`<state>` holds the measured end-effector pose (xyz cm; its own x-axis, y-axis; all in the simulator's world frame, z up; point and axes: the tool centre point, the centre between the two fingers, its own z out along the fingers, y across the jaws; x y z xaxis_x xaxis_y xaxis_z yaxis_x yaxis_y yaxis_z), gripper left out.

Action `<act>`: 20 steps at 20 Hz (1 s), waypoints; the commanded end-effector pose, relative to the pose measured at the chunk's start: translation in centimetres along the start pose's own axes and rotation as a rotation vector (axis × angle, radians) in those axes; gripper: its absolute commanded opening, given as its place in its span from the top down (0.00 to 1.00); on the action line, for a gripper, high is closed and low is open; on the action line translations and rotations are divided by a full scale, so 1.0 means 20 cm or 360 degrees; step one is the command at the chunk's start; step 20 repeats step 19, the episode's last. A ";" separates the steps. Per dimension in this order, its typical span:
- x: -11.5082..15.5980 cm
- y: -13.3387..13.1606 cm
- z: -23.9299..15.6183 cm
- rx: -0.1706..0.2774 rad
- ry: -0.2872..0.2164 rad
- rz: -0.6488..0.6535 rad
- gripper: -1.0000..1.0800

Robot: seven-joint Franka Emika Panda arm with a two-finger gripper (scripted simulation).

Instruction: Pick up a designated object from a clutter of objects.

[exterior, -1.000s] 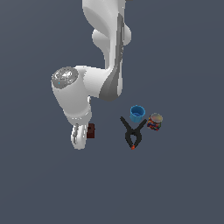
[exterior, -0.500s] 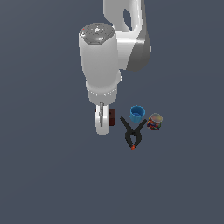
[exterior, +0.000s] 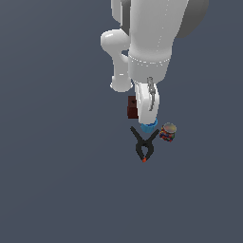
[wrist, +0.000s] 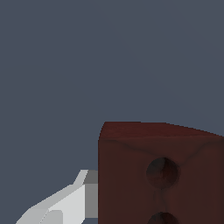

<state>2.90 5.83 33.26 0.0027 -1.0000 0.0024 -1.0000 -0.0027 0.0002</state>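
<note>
The designated object point(exterior: 132, 108), a dark red-brown block, hangs in the air against my gripper point(exterior: 138, 113), which is shut on it. In the wrist view the block point(wrist: 162, 148) fills the near field, showing two round holes, and one white finger point(wrist: 65, 205) presses its side. The other finger is hidden. The rest of the clutter of objects lies below on the floor: a blue cup point(exterior: 150, 127), half hidden behind my hand, a black clamp with an orange tip point(exterior: 144, 145), and a short multicoloured can point(exterior: 167, 132).
The white arm point(exterior: 149, 42) fills the upper middle of the exterior view. A plain grey-blue floor point(exterior: 57, 180) spreads all around the three grounded objects.
The gripper has carried the block up and toward the exterior view's right, from beside the clamp to above the blue cup. The cup, clamp and can have not moved.
</note>
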 end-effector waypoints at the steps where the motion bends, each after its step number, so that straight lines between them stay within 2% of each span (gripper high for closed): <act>1: -0.10 0.01 -0.10 0.0001 0.0000 0.0001 1.00; 10: -0.30 0.02 -0.30 0.0000 -0.0003 -0.0001 1.00; 20: -0.31 0.01 -0.31 0.0000 -0.0004 -0.0002 1.00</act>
